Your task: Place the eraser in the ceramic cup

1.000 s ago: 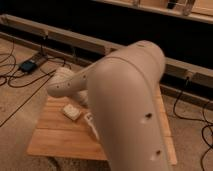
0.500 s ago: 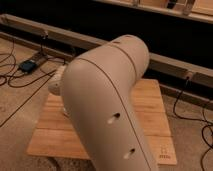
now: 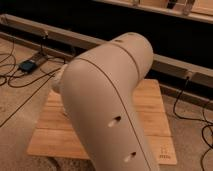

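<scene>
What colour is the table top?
The table top is light tan wood, slatted; camera view. Behind the beige arm, the pincer is hidden.

Arm (image 3: pixel 107 102) swung in, now hides eraser; hand hidden.

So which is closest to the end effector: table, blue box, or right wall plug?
The end effector hides behind the arm, seemingly over the table's left; from there:
1. table, underneath.
2. blue box, floor left.
3. wall plug, far right.
</scene>
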Robot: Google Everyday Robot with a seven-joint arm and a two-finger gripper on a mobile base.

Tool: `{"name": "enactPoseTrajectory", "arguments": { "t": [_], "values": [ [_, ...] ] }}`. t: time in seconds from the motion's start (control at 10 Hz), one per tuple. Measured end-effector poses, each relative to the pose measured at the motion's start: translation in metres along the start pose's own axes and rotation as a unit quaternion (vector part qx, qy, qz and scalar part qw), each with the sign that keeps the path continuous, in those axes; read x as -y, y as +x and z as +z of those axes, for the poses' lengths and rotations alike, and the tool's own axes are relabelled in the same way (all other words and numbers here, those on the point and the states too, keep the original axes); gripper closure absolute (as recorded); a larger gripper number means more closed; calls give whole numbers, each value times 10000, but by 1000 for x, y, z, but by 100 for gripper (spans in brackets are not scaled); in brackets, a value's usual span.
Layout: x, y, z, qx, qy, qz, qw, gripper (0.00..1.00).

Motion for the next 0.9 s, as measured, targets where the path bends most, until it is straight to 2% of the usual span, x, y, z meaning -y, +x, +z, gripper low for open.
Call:
{"name": "enactPoseTrajectory", "arguments": {
  "t": [0.2,0.4,0.5,0.6,0.7,0.8,0.9],
  "values": [
    [0,2,-1,57,-4,-10,10000,20],
    [-1,3,-3,211,35,-50,9998,20],
    [-2,5,-7,457,96,-107,9989,20],
    [-4,9,-11,880,200,-202,9957,20],
    [-7,13,-18,1439,359,-343,9883,20],
    [-9,20,-24,1969,487,-449,9782,20],
    [-12,27,-29,2387,615,-537,9676,20]
  ]
}}
